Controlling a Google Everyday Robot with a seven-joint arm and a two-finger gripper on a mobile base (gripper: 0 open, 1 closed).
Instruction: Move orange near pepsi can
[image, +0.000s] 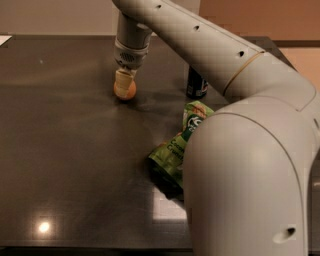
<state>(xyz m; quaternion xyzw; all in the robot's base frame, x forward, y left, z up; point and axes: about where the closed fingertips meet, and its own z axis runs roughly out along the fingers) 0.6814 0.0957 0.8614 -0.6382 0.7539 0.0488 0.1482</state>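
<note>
The orange (125, 91) sits on the dark table (65, 150) at the back, left of centre. My gripper (124, 81) comes straight down onto it from above and covers its top. The pepsi can (196, 85), dark blue, stands upright to the right of the orange, about a can's height or more away, partly hidden behind my arm (210, 55).
A green crinkled snack bag (179, 147) lies in front of the can near the table's middle, partly hidden by my arm's large near link (250, 185). The table's front edge (75, 247) runs along the bottom of the view.
</note>
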